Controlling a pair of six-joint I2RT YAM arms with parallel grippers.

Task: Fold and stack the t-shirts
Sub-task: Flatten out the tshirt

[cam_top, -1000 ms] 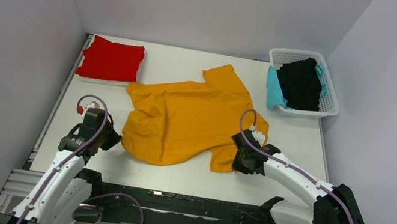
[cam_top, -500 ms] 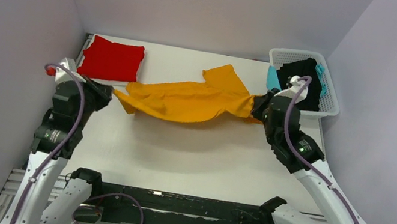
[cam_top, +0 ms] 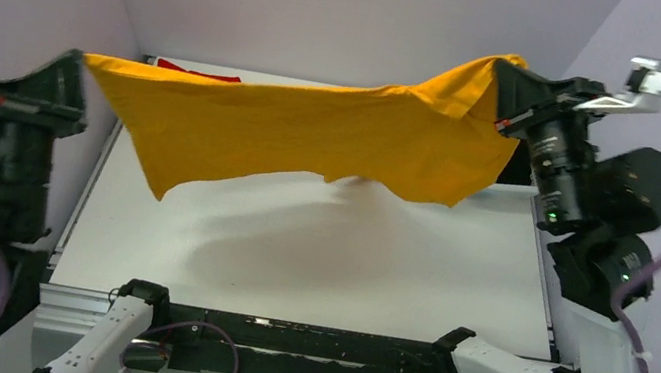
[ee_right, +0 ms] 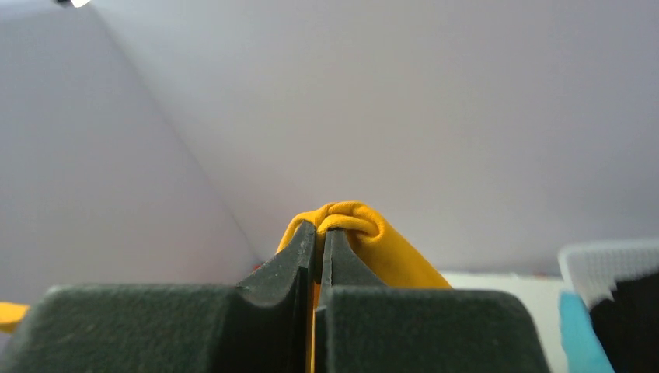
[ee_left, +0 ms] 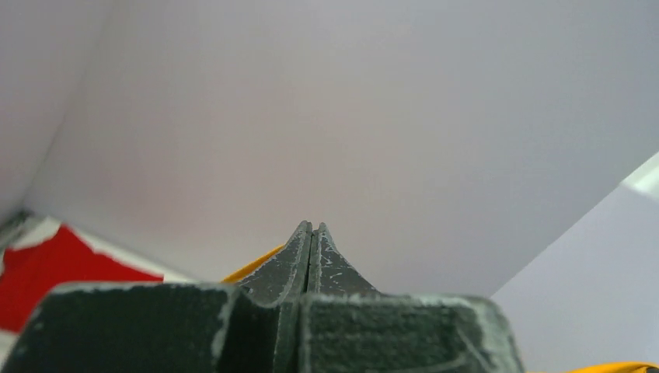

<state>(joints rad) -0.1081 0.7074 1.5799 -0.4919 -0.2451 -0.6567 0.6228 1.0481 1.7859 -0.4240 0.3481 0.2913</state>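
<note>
Overhead, the mustard-orange t-shirt [cam_top: 315, 133] hung stretched in the air between both arms, well above the table [cam_top: 343, 270]. The left gripper [cam_top: 78, 63] was clamped on the shirt's left corner. In its wrist view the jaws met with no visible gap, and an orange edge showed just behind them. The right gripper [cam_top: 505, 74] was clamped on the opposite corner, with a bunched fold of orange cloth pinched between its fingers [ee_right: 299, 249]. The shirt's lower edge sagged lowest near the left side. The red t-shirt [ee_left: 47, 268] lay at the table's far left corner. The white basket [ee_right: 606, 264], at the far right, contained the teal t-shirt [ee_right: 579, 334] and the black t-shirt [ee_right: 637, 311].
</note>
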